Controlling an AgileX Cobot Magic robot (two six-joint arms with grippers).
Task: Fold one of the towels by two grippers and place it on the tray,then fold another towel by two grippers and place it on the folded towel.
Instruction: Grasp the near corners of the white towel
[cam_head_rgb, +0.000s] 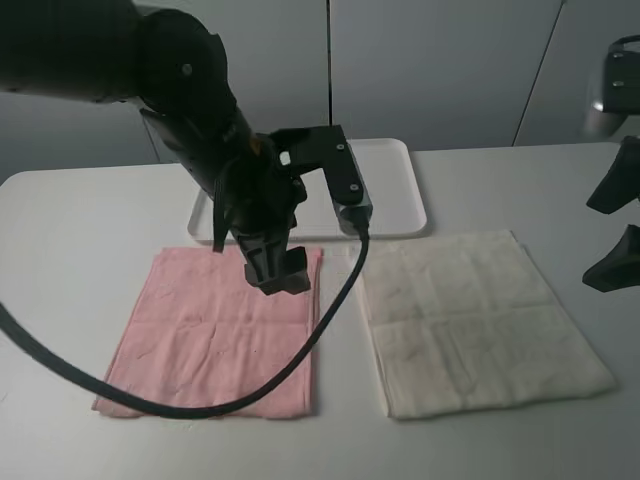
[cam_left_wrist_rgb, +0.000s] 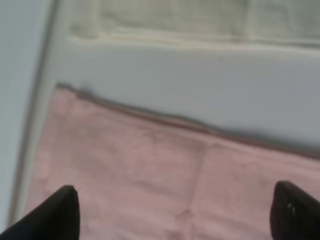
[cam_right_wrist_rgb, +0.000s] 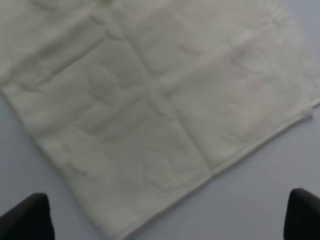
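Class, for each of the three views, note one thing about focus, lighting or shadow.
Exterior high: sharp, evenly lit, but the black left arm shows almost no detail. Left wrist: blurred throughout, with a thin dark shadow along the pink towel edge. Right wrist: soft focus; the cream towel creases are readable, the fingers mere dark blurs.

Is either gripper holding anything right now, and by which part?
Nothing is held. The left gripper is open over the pink towel, and the right gripper is open near the cream towel. Both towels lie flat, ungrasped.
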